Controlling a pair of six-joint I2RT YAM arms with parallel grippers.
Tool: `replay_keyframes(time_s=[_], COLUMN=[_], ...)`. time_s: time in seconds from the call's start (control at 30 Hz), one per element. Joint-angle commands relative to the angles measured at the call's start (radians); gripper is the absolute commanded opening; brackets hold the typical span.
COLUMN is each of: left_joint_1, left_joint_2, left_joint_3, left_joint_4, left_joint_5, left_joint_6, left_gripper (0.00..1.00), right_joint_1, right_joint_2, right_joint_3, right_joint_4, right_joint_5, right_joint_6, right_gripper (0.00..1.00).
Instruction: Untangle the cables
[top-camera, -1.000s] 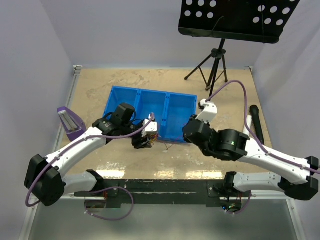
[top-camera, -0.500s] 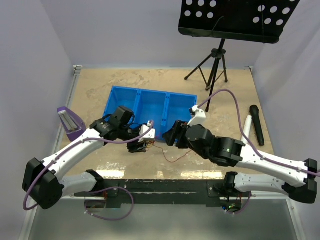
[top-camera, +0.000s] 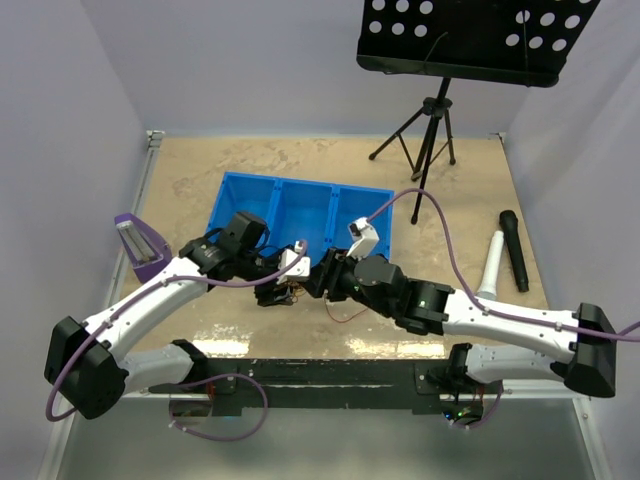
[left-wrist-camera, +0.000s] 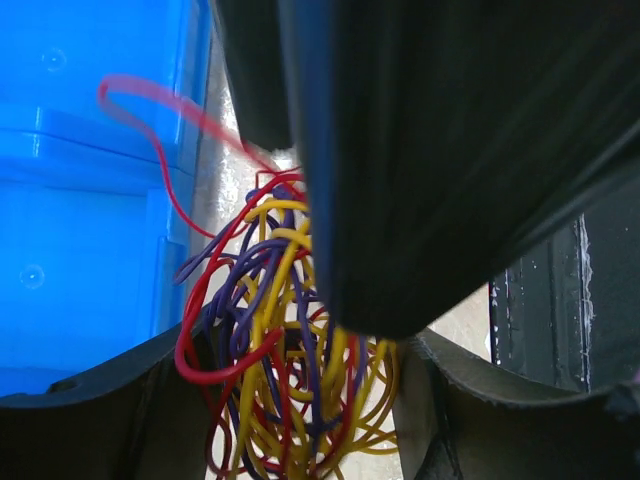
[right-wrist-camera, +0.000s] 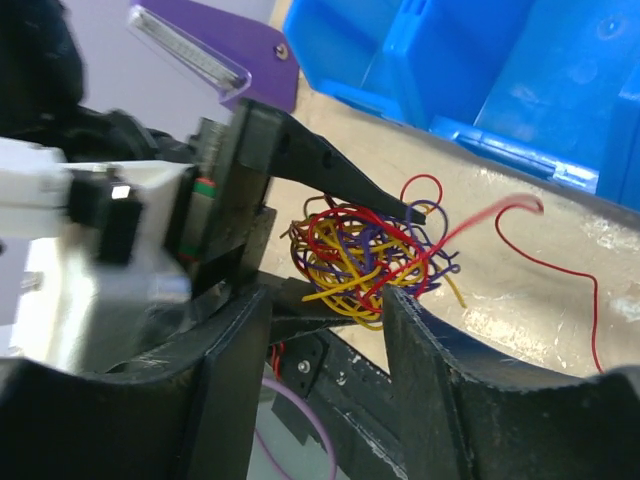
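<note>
Top: the cables bunch between the two arms, just before the bin on the bench. Left wrist: a red, yellow and purple tangle sits between the left fingers. Right wrist: the left fingers are part open around the tangle, while the right fingers are closing on it.

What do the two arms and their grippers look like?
Both the left arm and right arm have white links with bulky black joints. A lilac cable loops along each. The left gripper and right gripper have black fingers, each with a white block behind.
</note>
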Motion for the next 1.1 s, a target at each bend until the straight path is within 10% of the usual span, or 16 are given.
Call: replay_keyframes(time_s=[0.0,0.5,0.73,1.07], left_joint_1=[0.000,0.000,-0.002,0.000], left_joint_2=[-0.026,-0.024,-0.017,-0.015], left_joint_3=[0.053,0.131,0.153,0.141], left_joint_4=[0.005,-0.026,-0.038,-0.099], left_joint_5=[0.027,0.117,0.151,0.113], left_joint_6=[-0.009,-0.054,-0.074,-0.028], left_gripper=[0.65,0.52,0.50,0.62], right_joint_1=[0.002,0.005,0.003,0.003], right_joint_2=[0.048,0.108,0.132,-0.026], right_joint_3=[0.014,-0.023,0.009,-0.061], right_joint_4=[0.085,0.071,0.057,0.019], right_joint_5=[-0.030,0.032,0.065,0.108], right_joint_6=[-0.017,-0.026,-0.043,-0.091], right_gripper=[0.52,0.34,0.00,0.00])
